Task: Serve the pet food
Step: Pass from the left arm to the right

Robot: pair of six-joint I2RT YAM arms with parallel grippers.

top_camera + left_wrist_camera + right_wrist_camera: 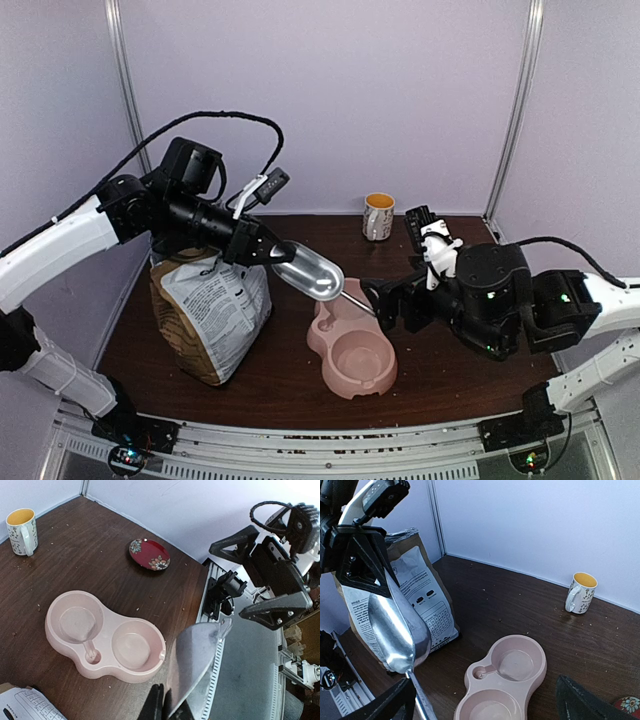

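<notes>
The step in hand looks like fetching a scoopful, with nothing served so far: both wells of the pink double bowl (107, 672) are bare. The left gripper (258, 248) is pinched almost shut on the wide end of a metal scoop (310, 275). It holds the scoop in the air between the paper bag (210, 310) and the bowl, above the bowl's far well. The scoop's hollow is shiny and empty. Its thin handle (421, 696) points toward the right gripper (380, 306) and runs into the gap between that arm's fingers (277, 611). These are spread wide around it without closing on it, so the left arm alone carries the scoop.

No pet food shows in the scoop or the bowl. By my judgement it is inside the bag, which stands upright at the left of the worktop (280, 370) under the left arm. Whether the bag's top is open I cannot tell, since the arm hides it.

Next, the right arm should draw straight back along the handle so as not to knock it. The left arm must then swing the scoop to the bag's mouth and dip it in. With the grip on the wide end, that dip looks awkward and the scoop may twist. A mug (378, 216) sits further back and a red plate (149, 554) to the right, apart from the bowl
</notes>
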